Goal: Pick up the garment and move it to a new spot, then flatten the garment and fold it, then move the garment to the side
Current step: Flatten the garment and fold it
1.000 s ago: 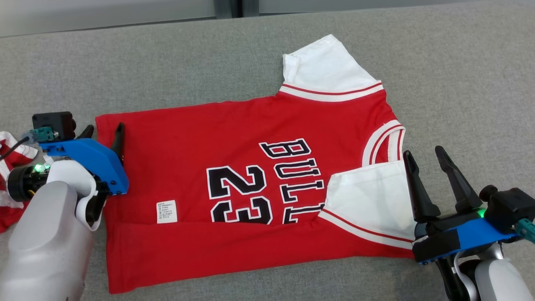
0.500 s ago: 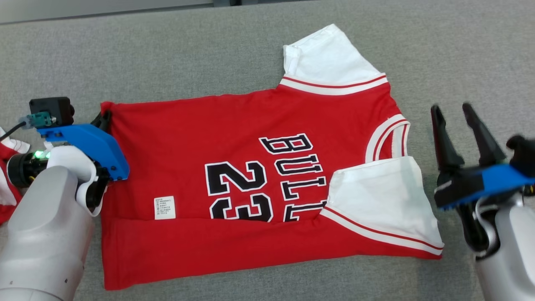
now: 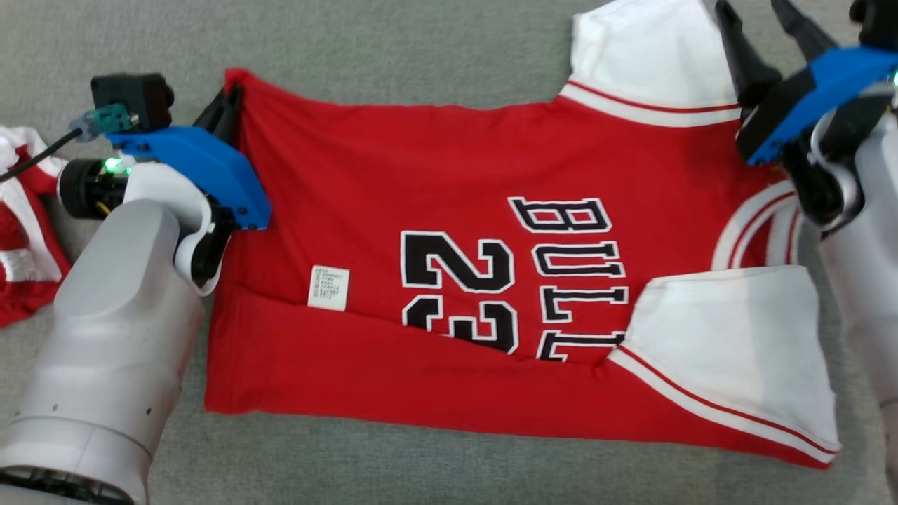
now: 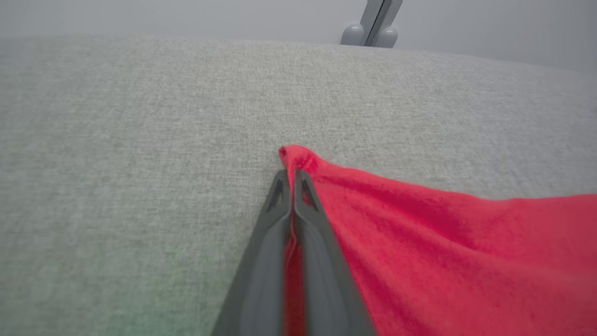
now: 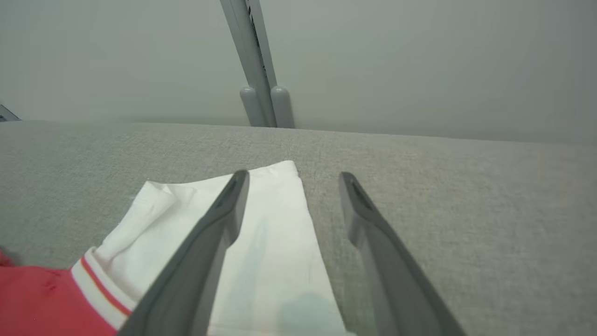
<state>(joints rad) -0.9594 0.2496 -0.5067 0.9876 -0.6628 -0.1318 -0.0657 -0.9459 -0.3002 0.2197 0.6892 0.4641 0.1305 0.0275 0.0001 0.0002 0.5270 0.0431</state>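
The red jersey [image 3: 435,161] with white sleeves and "BULLS 23" lies spread on the grey surface, its near edge folded over. My left gripper [image 3: 228,105] is shut on the jersey's far left hem corner; in the left wrist view its fingers [image 4: 289,175] pinch the red cloth [image 4: 419,242], which bunches at the tips. My right gripper [image 3: 761,28] is open at the far right, over the far white sleeve [image 3: 645,56]. In the right wrist view the right gripper [image 5: 295,179] straddles the right edge of that sleeve [image 5: 270,242], with nothing held.
A second red and white garment [image 3: 24,231] lies crumpled at the left edge, beside my left forearm. The grey fabric surface [image 3: 421,56] extends around the jersey. A grey post [image 5: 256,70] stands beyond the surface's far edge.
The head camera has tilted down and closer. My left gripper went from open at the hem to shut on its far corner. My right gripper travelled from the near sleeve to the far sleeve, staying open.
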